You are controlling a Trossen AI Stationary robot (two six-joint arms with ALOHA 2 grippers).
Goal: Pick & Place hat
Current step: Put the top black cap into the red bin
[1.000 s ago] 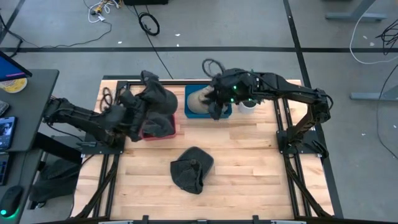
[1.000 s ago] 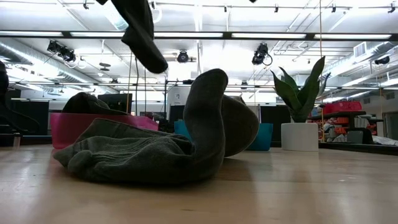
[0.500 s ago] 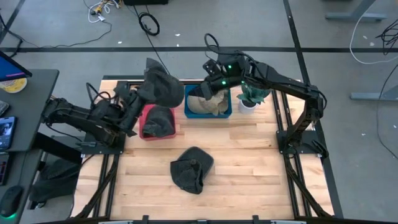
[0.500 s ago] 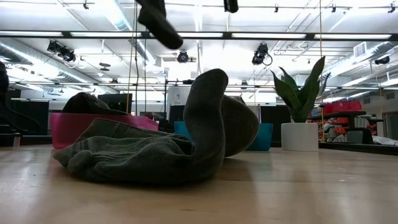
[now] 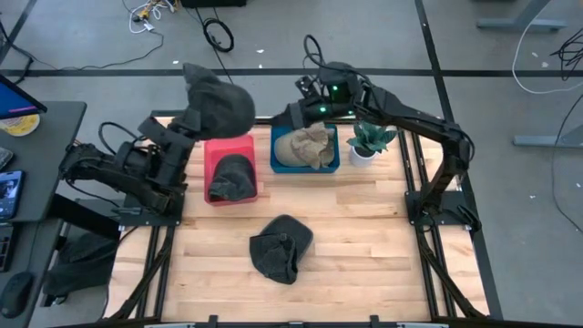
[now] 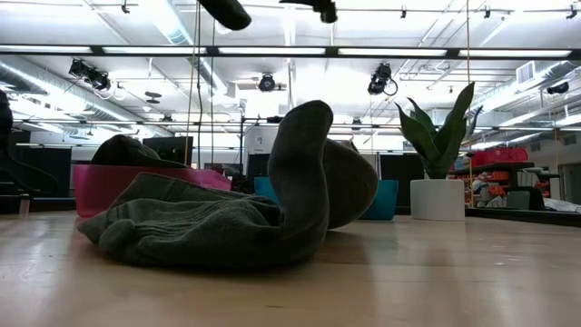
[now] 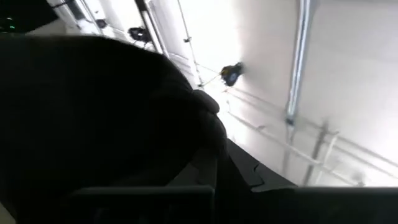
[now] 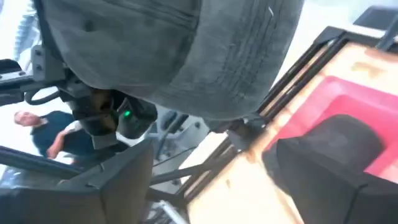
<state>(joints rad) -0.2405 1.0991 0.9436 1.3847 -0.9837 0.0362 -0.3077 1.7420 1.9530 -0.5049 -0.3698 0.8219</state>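
My left claw (image 5: 196,117) is up high over the back left of the wooden table (image 5: 364,237), clenched on a soft, dark grey hat (image 5: 217,102) that hangs in a floppy lump. In my left wrist view the hat (image 7: 93,118) is a big dark shape hiding my fingers. Below sits a pink bin (image 5: 230,169) with another dark hat (image 5: 231,177) in it. My right claw (image 5: 301,111) is by the blue bin (image 5: 305,149) of crumpled tan cloth (image 5: 304,146); the claw is open. A third, brimmed hat (image 5: 281,248) lies on the table.
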